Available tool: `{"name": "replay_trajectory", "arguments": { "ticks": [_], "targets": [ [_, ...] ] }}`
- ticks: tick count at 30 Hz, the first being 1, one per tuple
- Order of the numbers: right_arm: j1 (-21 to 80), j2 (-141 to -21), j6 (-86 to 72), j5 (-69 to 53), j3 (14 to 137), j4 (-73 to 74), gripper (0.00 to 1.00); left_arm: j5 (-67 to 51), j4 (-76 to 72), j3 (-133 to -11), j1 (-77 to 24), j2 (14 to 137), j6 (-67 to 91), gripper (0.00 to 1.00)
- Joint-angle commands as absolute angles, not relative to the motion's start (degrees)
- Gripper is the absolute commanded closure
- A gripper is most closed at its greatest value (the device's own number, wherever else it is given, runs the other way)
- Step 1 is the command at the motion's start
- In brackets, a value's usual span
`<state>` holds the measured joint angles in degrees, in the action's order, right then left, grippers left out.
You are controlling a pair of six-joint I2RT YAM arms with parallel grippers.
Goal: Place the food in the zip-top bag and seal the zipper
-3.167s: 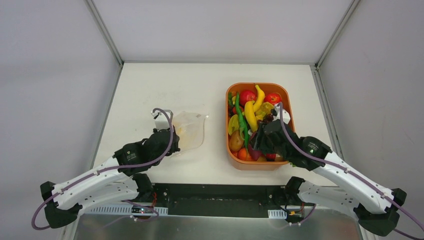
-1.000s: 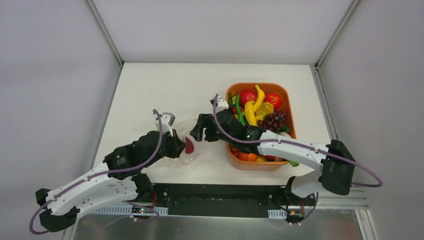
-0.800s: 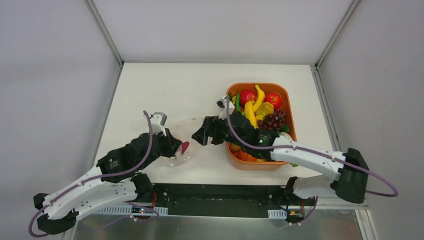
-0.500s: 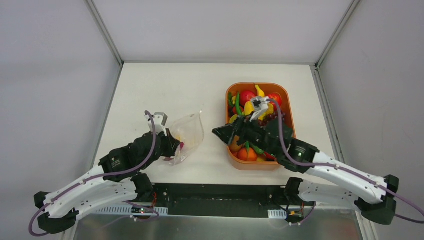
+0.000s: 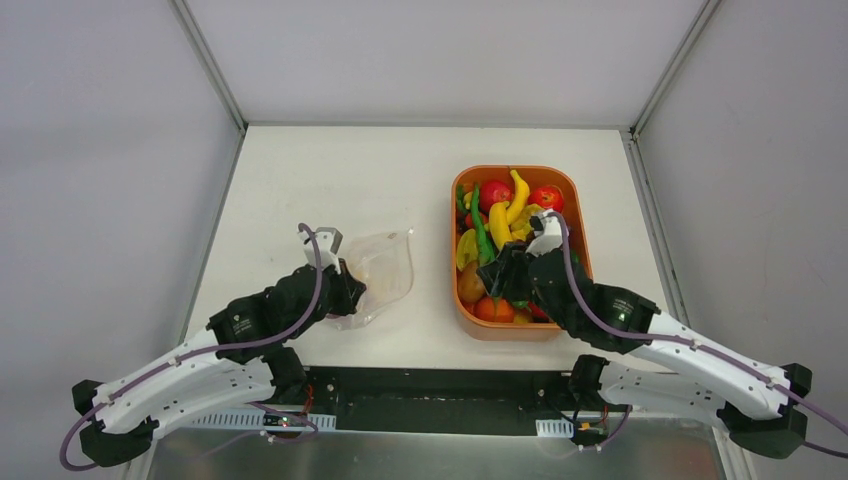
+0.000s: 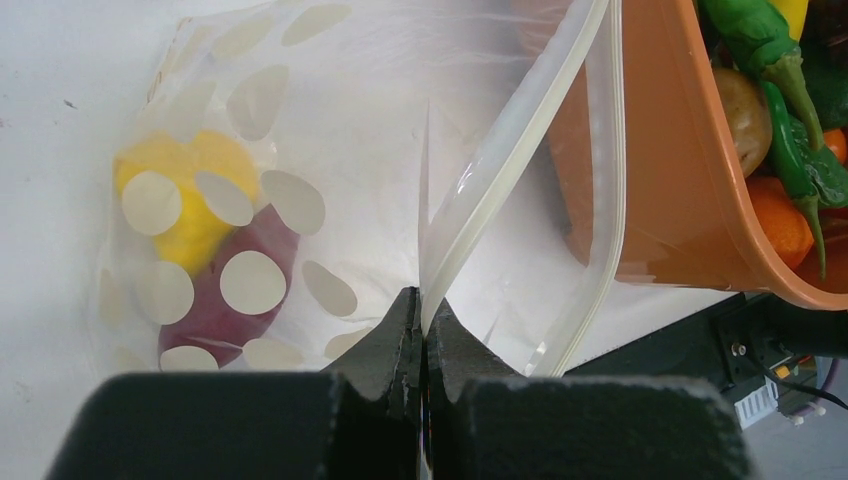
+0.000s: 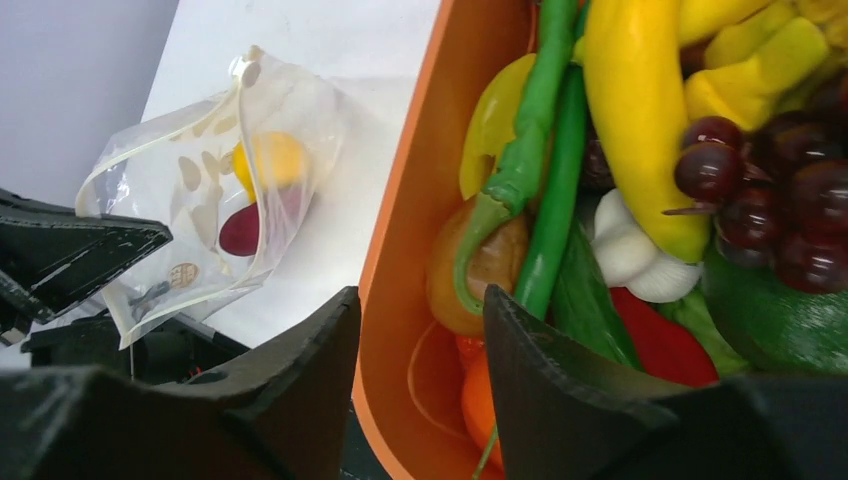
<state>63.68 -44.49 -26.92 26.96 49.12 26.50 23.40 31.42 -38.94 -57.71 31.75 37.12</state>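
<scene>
The clear dotted zip-top bag (image 5: 378,275) lies left of the orange tray (image 5: 462,300). My left gripper (image 6: 422,312) is shut on the bag's near rim by the whitish zipper (image 6: 505,150) and holds the mouth open. Inside the bag lie a yellow lemon (image 6: 190,205) and a dark red piece (image 6: 225,295); both also show in the right wrist view, lemon (image 7: 270,158) and red piece (image 7: 240,230). My right gripper (image 7: 422,330) is open and empty over the tray's left wall, above the piled food: purple grapes (image 7: 770,200), yellow pepper (image 7: 640,110), green chili peppers.
The tray (image 7: 410,200) holds several more toy fruits, such as red tomatoes (image 5: 495,192) and oranges (image 5: 488,308). The table's front edge and black base plate (image 5: 440,385) run just below the bag and tray. White table surface (image 5: 340,180) lies beyond the bag.
My right gripper dropped the dark red piece into the bag, then swung back right over the tray, open. My left gripper kept its hold on the bag, which shifted slightly.
</scene>
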Motion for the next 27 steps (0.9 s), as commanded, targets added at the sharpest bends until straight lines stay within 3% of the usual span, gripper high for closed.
{"name": "replay_trajectory", "arguments": {
  "ticks": [1,9,17,27],
  "targets": [
    [63.8,-43.0,-28.9,32.6,48.8,29.2,0.5,23.3,29.0,-38.8,-57.9,32.9,37.9,1.0],
    [63.9,-46.1,-26.4,19.7,50.7,28.3,0.54,24.3,29.1,-39.0,-57.9,33.4,37.6,1.0],
    [63.8,-49.1,-26.1,15.0,49.3,23.2,0.57,24.6,28.8,-39.6,-57.9,34.6,36.9,1.0],
    [63.8,-60.5,-31.1,32.5,55.0,36.7,0.55,24.9,29.6,-39.0,-57.9,34.4,37.1,1.0]
  ]
}}
